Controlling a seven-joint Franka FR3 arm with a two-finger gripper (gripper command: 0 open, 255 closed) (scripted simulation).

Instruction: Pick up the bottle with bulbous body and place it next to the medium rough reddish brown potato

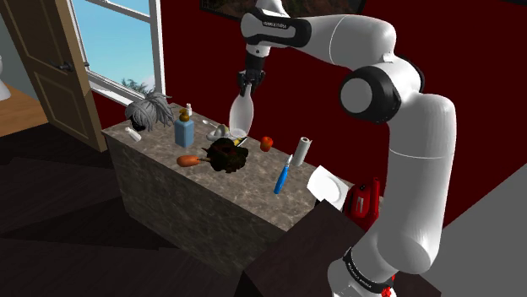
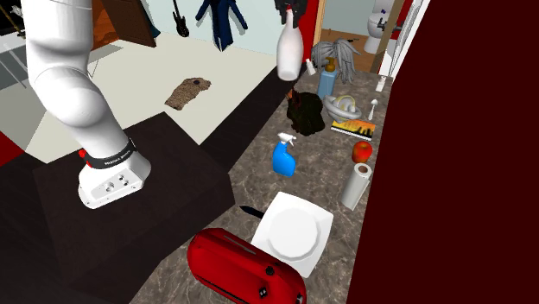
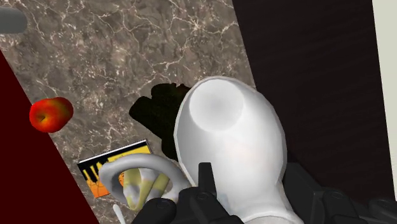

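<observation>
Under the gripper (image 1: 247,91) hangs the white bottle (image 1: 242,112). The black fingers clasp it by its narrow neck, so its bulbous body is clear of the counter (image 1: 160,181). In the wrist view I look down past the rounded base at the marbled top.

The reddish-brown oblong I take for the potato (image 1: 187,159) lies on the counter. It is lower than the gripper and off toward the shoulder view's left, just beside a dark tufted clump (image 1: 226,154) that sits almost straight below the bottle.

My judgement is that I am mid-carry. To do it well I should stay high while I cross the clump. Then I should come down upright on the bare stone beside the potato and let go only once the base sits flat. A grip on the neck lets the heavy body swing, so I want to move slowly.

As for containers, the bottle is opaque, so I cannot tell whether anything is in it. A grey bowl-like vessel (image 3: 137,178) stands close below the gripper, next to an orange-and-black book (image 3: 111,167). I cannot make out what the bowl holds. Farther off stand a blue pump bottle (image 1: 184,131) and a blue spray bottle (image 2: 283,157), contents unseen.
</observation>
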